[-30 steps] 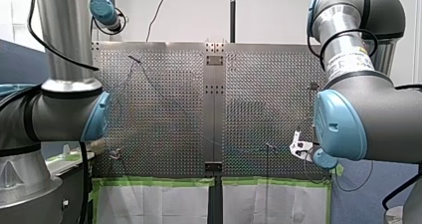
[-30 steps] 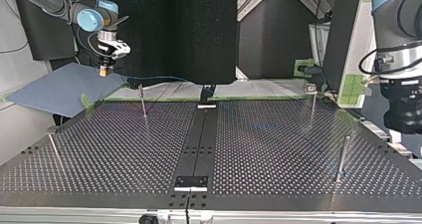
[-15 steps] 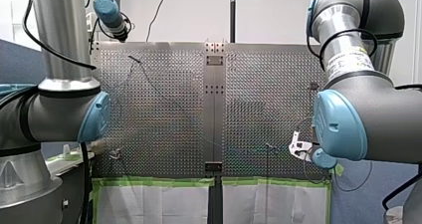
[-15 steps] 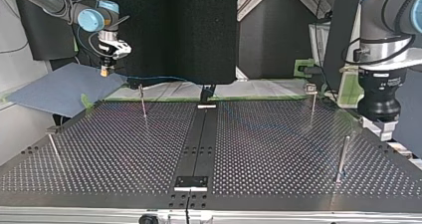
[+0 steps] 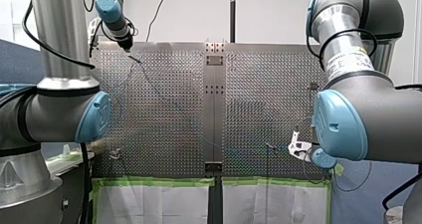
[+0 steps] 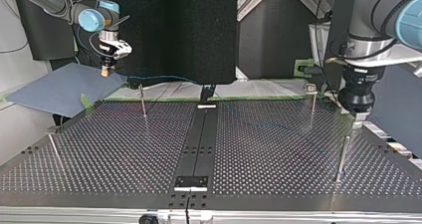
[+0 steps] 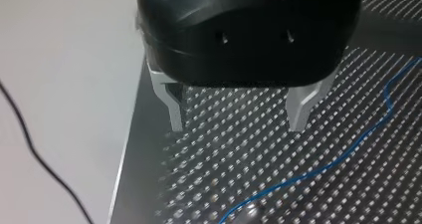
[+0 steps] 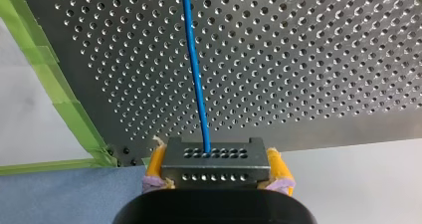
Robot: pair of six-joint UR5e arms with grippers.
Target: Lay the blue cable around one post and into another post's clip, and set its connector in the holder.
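Note:
My right gripper [image 8: 215, 153] is shut on the black connector [image 8: 214, 174] between its yellow pads, off the table's corner. The blue cable [image 8: 196, 79] runs out of the connector over the perforated plate. In the top view this gripper [image 6: 105, 72] hangs at the back left, and the cable [image 6: 159, 77] trails along the table's far edge. My left gripper [image 7: 239, 127] stands open with bare metal fingers above the plate's edge. A slack stretch of cable [image 7: 318, 171] lies ahead of it. In the top view it [image 6: 356, 123] hovers just over a post [image 6: 342, 157].
More thin posts stand on the perforated table [image 6: 268, 149]: one at the back left [image 6: 143, 102], one with a clip on top at the back right [image 6: 312, 104], one at the left edge [image 6: 54, 152]. A black plate [image 6: 191, 181] sits on the centre strip.
My left arm has swung in from the top view's right and come down over the post near that edge. My right arm and the connector have stayed where they were.

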